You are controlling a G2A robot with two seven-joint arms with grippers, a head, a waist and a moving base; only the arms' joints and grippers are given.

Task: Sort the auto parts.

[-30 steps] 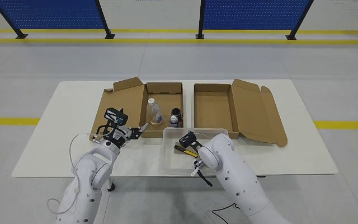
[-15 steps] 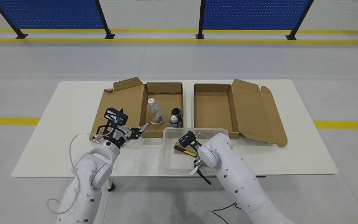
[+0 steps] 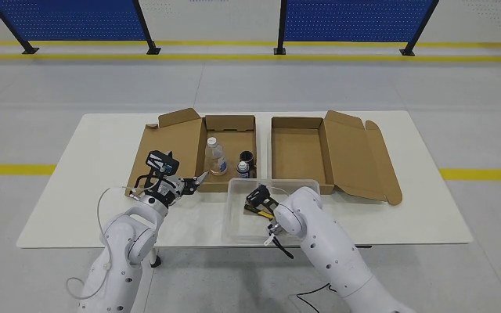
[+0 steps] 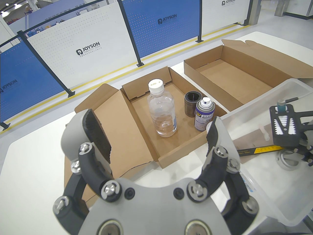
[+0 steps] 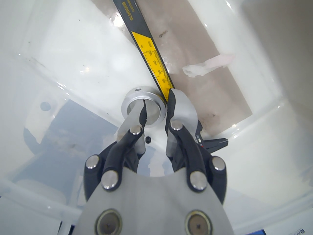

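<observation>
Inside near tub (image 3: pixel 238 224) | right gripper (image 5: pixel 156 100) edges left, jaws narrowly astride metal ring (image 5: pixel 133 95) wall | pickup imminent | left gripper (image 4: pixel 152 118) gapes empty

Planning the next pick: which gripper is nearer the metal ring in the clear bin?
Right. The right gripper straddles the metal ring's wall inside the clear bin; the left gripper hovers open over the table beside the bin.

A white table (image 3: pixel 78 196) stands before blue barriers (image 3: pixel 78 19) and yellow, perhaps taped, floor lines (image 3: pixel 235 56).
</observation>
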